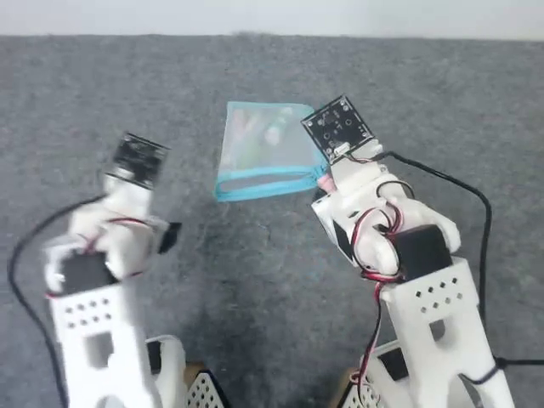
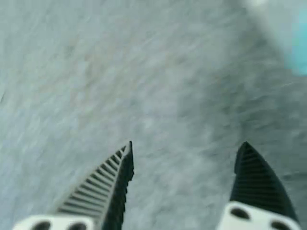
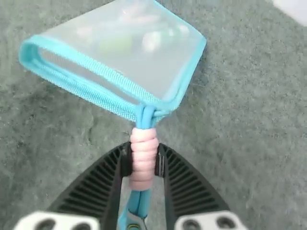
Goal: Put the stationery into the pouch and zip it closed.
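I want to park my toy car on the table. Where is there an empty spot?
The gray mat is bare in the middle, on the near side of the pouch, and under the open left gripper. It is crowded at the pouch's corner, where the right gripper pinches its pink tab.

Light was soft and even, falling from above, with no hard glare on the grey mat (image 1: pixel 255 280). Just ahead of the right gripper (image 3: pixel 143 148), the pouch (image 3: pixel 124 52) carried a pale sheen on its clear face and threw a faint shadow on the mat beneath it. The pink pull (image 3: pixel 143 160) clamped in that gripper was evenly lit. Beyond the left gripper (image 2: pixel 187 143), the mat was a blur.
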Available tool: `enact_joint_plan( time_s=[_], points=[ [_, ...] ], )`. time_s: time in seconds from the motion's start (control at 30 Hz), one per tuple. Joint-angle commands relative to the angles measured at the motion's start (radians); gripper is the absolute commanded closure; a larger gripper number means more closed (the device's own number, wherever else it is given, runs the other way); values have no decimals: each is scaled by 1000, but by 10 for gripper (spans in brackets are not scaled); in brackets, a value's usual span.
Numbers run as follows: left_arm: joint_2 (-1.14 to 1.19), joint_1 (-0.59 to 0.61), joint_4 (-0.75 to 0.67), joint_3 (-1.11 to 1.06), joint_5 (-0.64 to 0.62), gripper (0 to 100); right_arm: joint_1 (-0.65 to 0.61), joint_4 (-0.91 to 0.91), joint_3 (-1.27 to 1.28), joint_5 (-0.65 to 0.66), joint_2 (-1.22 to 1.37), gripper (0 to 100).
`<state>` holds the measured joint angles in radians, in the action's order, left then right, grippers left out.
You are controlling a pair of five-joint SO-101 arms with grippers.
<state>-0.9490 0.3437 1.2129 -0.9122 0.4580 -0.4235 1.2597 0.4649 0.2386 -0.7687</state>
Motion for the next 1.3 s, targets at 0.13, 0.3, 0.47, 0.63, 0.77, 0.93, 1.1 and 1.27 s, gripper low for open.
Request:
enact_joint_plan(
  time_s=[0.13,0.3,0.47,0.63,0.77,0.93,1.1,1.27],
  points=[
    [-192,-255,-77,-31,-150,678,10,39,-15,37,-54,992],
    [-190,-334,-137,-38,-209,678,8,51,-15,37,-54,992],
    [-190,-313,-308,-150,-236,680,-28,73,-25,37,-56,992],
    [-189,-267,-439,-262,-232,680,-64,133,-77,38,-88,992],
    [-189,-256,-477,-285,-232,680,-65,196,-121,38,-125,992],
    [-187,-264,-514,-305,-236,680,-77,255,-135,61,-142,992],
    [-167,-302,-540,-331,-238,686,-140,280,-133,58,-142,992],
    [-49,-330,-638,-332,-278,773,-174,282,-129,64,-142,992]
  ],
)
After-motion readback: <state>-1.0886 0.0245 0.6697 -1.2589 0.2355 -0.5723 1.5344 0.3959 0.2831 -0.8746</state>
